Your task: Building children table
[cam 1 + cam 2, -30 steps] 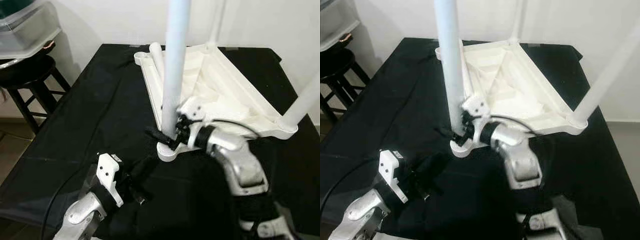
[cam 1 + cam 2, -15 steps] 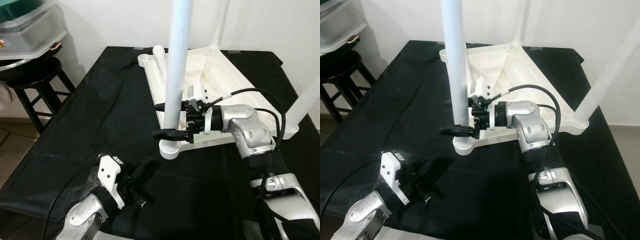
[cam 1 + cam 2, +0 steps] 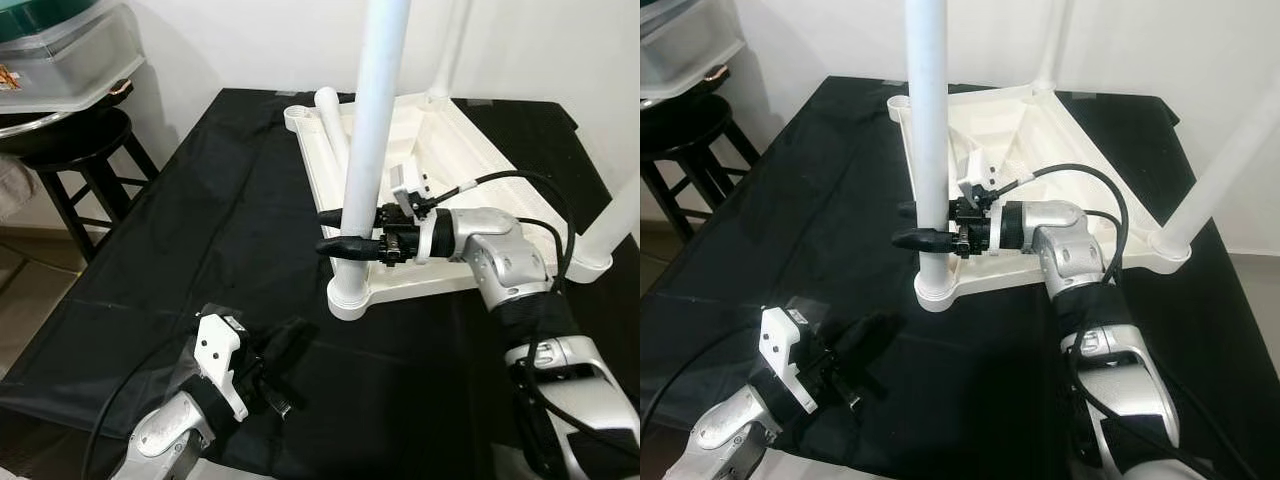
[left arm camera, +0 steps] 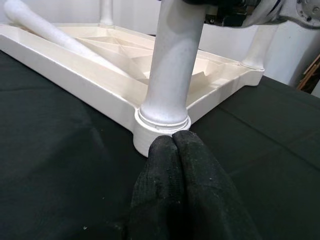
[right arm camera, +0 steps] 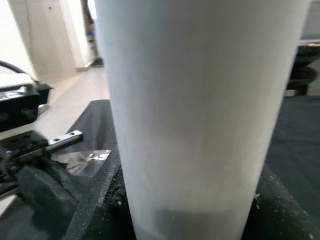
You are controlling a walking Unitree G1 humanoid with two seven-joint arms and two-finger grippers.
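I see the white tabletop (image 3: 470, 200) lying upside down on a black cloth (image 3: 200, 220) that covers the work surface. A leg (image 3: 372, 140) stands upright in its near left corner socket, and two more legs stand at other corners. A loose leg (image 3: 332, 125) lies inside the tabletop along its left edge.

My right gripper (image 3: 345, 232) reaches across from the right, its black fingers (image 3: 345, 245) on either side of the upright leg low on the shaft, closed around it. In the right wrist view the leg sits right between the fingers.

My left gripper (image 4: 182, 165) hovers low over the cloth just before the corner socket, fingers pressed together, holding nothing.

A dark stool (image 3: 70, 150) stands to the left with a plastic bin (image 3: 60, 50) on it.
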